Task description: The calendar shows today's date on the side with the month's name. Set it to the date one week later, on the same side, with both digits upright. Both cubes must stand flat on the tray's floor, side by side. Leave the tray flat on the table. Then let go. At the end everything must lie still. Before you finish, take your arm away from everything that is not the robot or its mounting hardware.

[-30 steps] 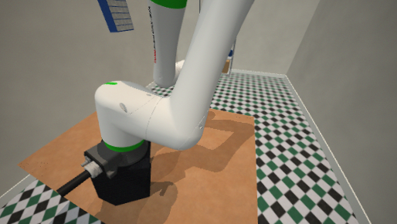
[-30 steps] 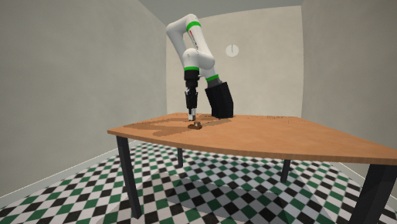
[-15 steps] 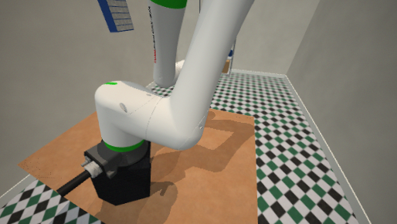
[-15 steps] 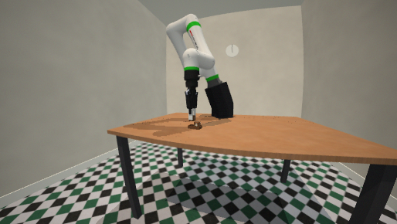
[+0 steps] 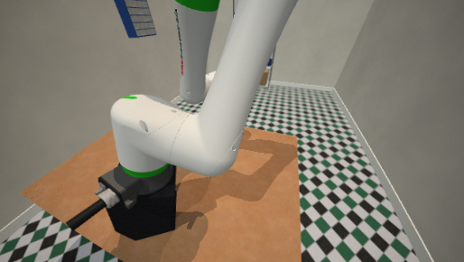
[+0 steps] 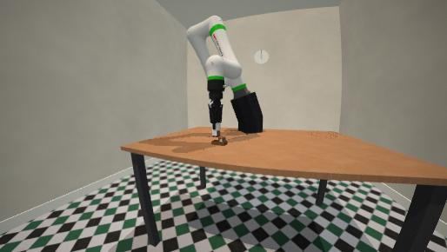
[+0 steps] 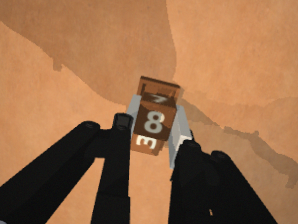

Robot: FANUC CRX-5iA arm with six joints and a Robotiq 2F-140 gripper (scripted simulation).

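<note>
Gripper [image 7: 154,137] first: its two dark fingers are nearly closed and clamp a small brown number cube [image 7: 154,123] by its sides, pointing straight down at the table [image 7: 246,43]. On the cube, the face toward the wrist camera reads 8, and the far face carries a mark too blurred to read; the other cube, partly hidden beneath it, shows a 3 lying sideways.

Just past the cube, the wrist view shows the end of the brown tray, but I cannot tell whether the cube hangs just above the table or touches it.

Farther off, the exterior view has the arm [image 6: 217,65] reaching down from its black base [image 6: 249,114], with a small brown lump [image 6: 219,141] on the table right under the fingertips — probably the tray and the other cube, but too small to make out. The top view is blocked by the arm.

As a judgement, the task is mid-way at best — one cube is in hand being turned or carried. Still to do: seat it flat in the tray beside its partner with the right digits upright on the month side, then let go
</note>
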